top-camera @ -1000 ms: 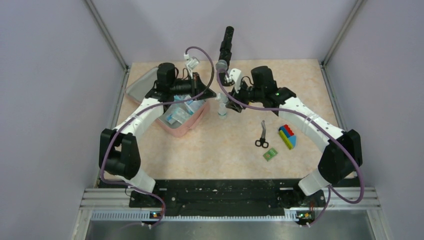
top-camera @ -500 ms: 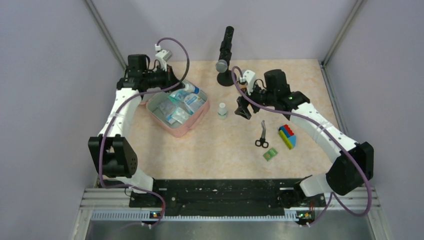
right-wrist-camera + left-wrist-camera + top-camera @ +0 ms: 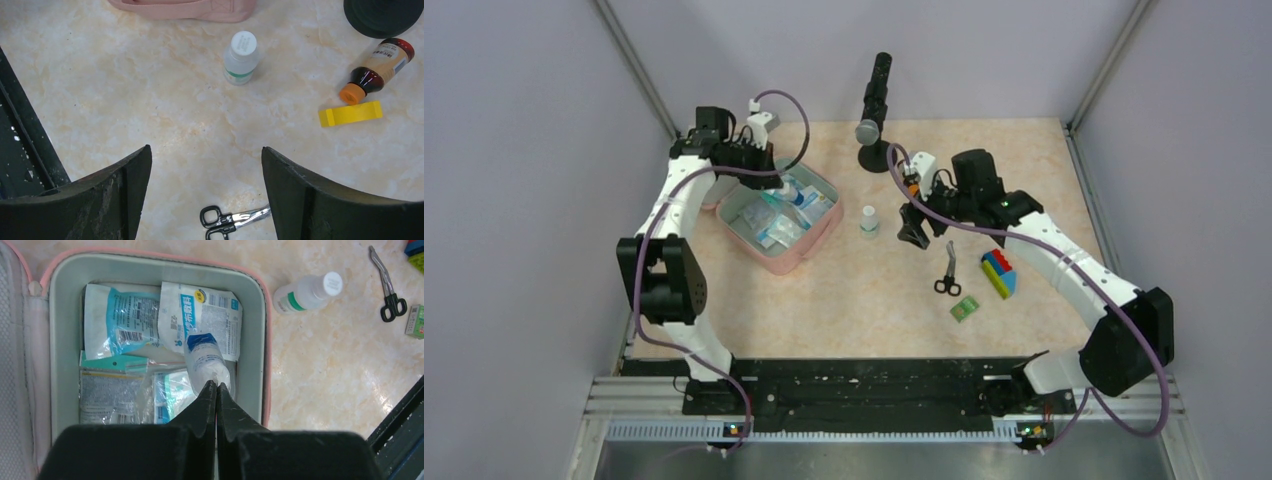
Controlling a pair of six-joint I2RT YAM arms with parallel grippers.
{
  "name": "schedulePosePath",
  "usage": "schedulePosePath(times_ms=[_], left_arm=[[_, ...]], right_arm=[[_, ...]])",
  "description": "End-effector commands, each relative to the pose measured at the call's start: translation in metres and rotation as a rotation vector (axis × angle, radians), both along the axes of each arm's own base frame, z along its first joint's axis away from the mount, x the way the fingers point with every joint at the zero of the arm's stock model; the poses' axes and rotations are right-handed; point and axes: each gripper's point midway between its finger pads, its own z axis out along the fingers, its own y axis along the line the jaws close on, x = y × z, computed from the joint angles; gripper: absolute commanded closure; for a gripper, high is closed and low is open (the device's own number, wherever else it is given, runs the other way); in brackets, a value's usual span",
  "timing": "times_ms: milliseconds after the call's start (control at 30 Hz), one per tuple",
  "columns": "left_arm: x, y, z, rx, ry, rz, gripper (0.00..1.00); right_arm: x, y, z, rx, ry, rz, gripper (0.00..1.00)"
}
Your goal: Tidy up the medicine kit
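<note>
The white-capped bottle [image 3: 241, 58] is upright on the worktop [image 3: 150, 100] beside the medicine kit [image 3: 150, 262] and the right tool stands open. The left tool [image 3: 216, 390] is closed, holding the blue-capped bottle. The bottle is not yet packed.

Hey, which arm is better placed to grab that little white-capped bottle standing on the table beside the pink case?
Right. The right end effector is open and empty, the white-capped bottle just ahead of it. The left end effector is shut, above the packets in the medicine kit.

White-shelled arms [image 3: 686, 196], black joints [image 3: 667, 287], looping purple cables [image 3: 805, 128], black wedge-shaped end effector fingers [image 3: 112, 197].
</note>
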Motion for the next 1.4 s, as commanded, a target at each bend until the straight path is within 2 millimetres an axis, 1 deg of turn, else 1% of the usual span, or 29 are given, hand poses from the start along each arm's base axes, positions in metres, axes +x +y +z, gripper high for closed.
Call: schedulePosePath(times_ms=[0, 133, 200, 333, 400, 500, 533, 567, 633, 733, 867, 900, 1000, 1100, 1133, 1167, 1200, 1233, 1267, 1300, 1367], left_arm=[[0.030, -0.006, 0.017, -0.058, -0.030, 0.000, 1.00], [0.048, -0.013, 0.005, -0.099, 0.024, -0.013, 1.00], [0.063, -0.001, -0.006, -0.109, 0.037, 0.020, 1.00], [0.085, 0.007, -0.025, -0.090, 0.063, 0.034, 1.00], [0.092, 0.011, -0.037, -0.071, 0.087, 0.025, 1.00], [0.108, 0.024, -0.051, -0.017, 0.074, 0.052, 1.00], [0.115, 0.028, -0.054, 0.011, 0.054, 0.065, 0.93], [0.121, 0.033, -0.054, 0.038, 0.027, 0.080, 0.83], [0.134, 0.045, -0.054, 0.092, -0.018, 0.123, 0.66], [0.146, 0.054, -0.044, 0.130, -0.083, 0.158, 0.58], [0.154, 0.060, -0.022, 0.142, -0.151, 0.209, 0.51], [0.155, 0.061, -0.015, 0.140, -0.170, 0.218, 0.48], [0.149, 0.060, 0.002, 0.127, -0.198, 0.232, 0.46], [0.135, 0.057, 0.020, 0.104, -0.228, 0.239, 0.46], [0.129, 0.054, 0.030, 0.092, -0.254, 0.231, 0.46], [0.122, 0.050, 0.036, 0.074, -0.278, 0.216, 0.45], [0.114, 0.047, 0.048, 0.056, -0.318, 0.203, 0.45], [0.105, 0.042, 0.054, 0.036, -0.351, 0.189, 0.45], [0.092, 0.037, 0.049, 0.010, -0.350, 0.174, 0.45], [0.080, 0.031, 0.064, -0.020, -0.391, 0.153, 0.46], [0.059, 0.019, 0.069, -0.084, -0.405, 0.117, 0.46]], right_arm=[[0.001, -0.002, 0.003, 0.010, -0.022, -0.010, 0.21], [-0.001, -0.006, 0.001, -0.004, -0.028, -0.017, 0.21], [-0.003, -0.008, -0.001, -0.013, -0.027, -0.019, 0.21], [-0.006, -0.013, -0.006, -0.037, -0.023, -0.020, 0.21], [-0.006, -0.015, -0.005, -0.046, -0.031, -0.020, 0.21], [-0.004, -0.019, -0.005, -0.053, -0.038, -0.030, 0.21], [-0.004, -0.020, -0.005, -0.054, -0.039, -0.033, 0.21], [-0.003, -0.021, -0.005, -0.056, -0.039, -0.036, 0.21], [-0.003, -0.022, -0.007, -0.058, -0.038, -0.039, 0.21], [-0.005, -0.025, -0.012, -0.066, -0.028, -0.040, 0.21], [-0.007, -0.027, -0.019, -0.076, -0.018, -0.041, 0.21], [-0.007, -0.027, -0.020, -0.076, -0.015, -0.043, 0.21], [-0.007, -0.026, -0.021, -0.070, -0.010, -0.043, 0.21], [-0.008, -0.029, -0.025, -0.083, -0.011, -0.046, 0.21], [-0.007, -0.031, -0.028, -0.093, -0.014, -0.047, 0.21], [-0.007, -0.032, -0.030, -0.101, -0.015, -0.051, 0.21], [-0.007, -0.035, -0.033, -0.106, -0.014, -0.056, 0.21], [-0.008, -0.036, -0.035, -0.105, -0.008, -0.062, 0.21], [-0.008, -0.036, -0.036, -0.101, -0.006, -0.067, 0.22], [-0.007, -0.036, -0.036, -0.095, -0.005, -0.071, 0.22], [-0.005, -0.033, -0.034, -0.075, -0.011, -0.070, 0.24]])
